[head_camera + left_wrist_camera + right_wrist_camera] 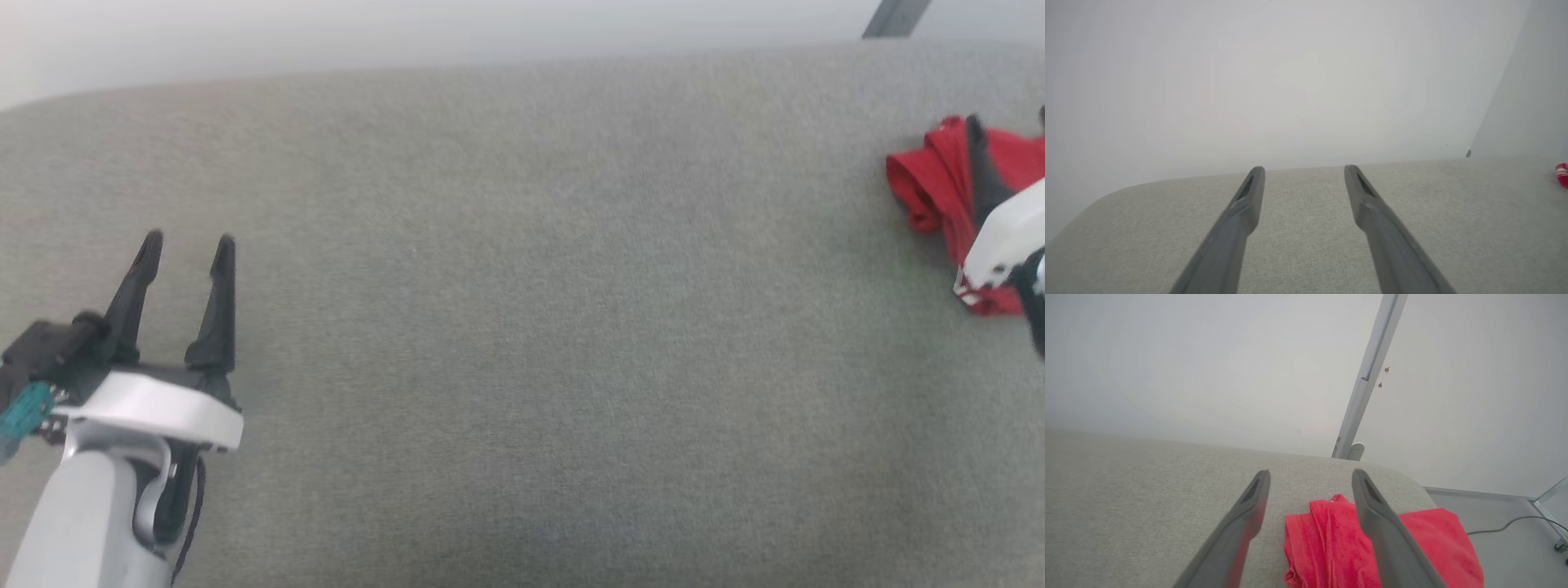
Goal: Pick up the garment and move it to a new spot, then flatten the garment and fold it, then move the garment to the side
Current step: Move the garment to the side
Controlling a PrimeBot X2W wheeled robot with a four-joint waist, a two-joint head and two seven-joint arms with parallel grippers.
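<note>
Nearest the camera, the left hand (188,239) sat low on the left. Its two fingers were spread apart with nothing between them, well away from the action. Past it was a long stretch of bare grey surface (522,327).

The garment (931,180) was way over at the right end, right by the surface's rounded corner. It was a bunched red bundle with loose folds, not flat. The right hand (1310,473) was over it, fingers apart too, one on either side of a fold and gripping nothing. I couldn't tell whether the tips touched the cloth, since the head view cuts that corner off.

Honestly, that layout fit two stories: a crumpled shirt about to get grabbed for moving, or a folded one set down at the side. My take works for either. Keep the fingers wide and travel straight along their own line, so no tip hooks a fold and drags the bundle off the end.

Writing: nothing readable. Plain red showed, plus a bit of red-white striped trim at the near edge. No lettering, no tag. Behind it all were a blank wall and a grey post (1367,375), nothing legible there either.
</note>
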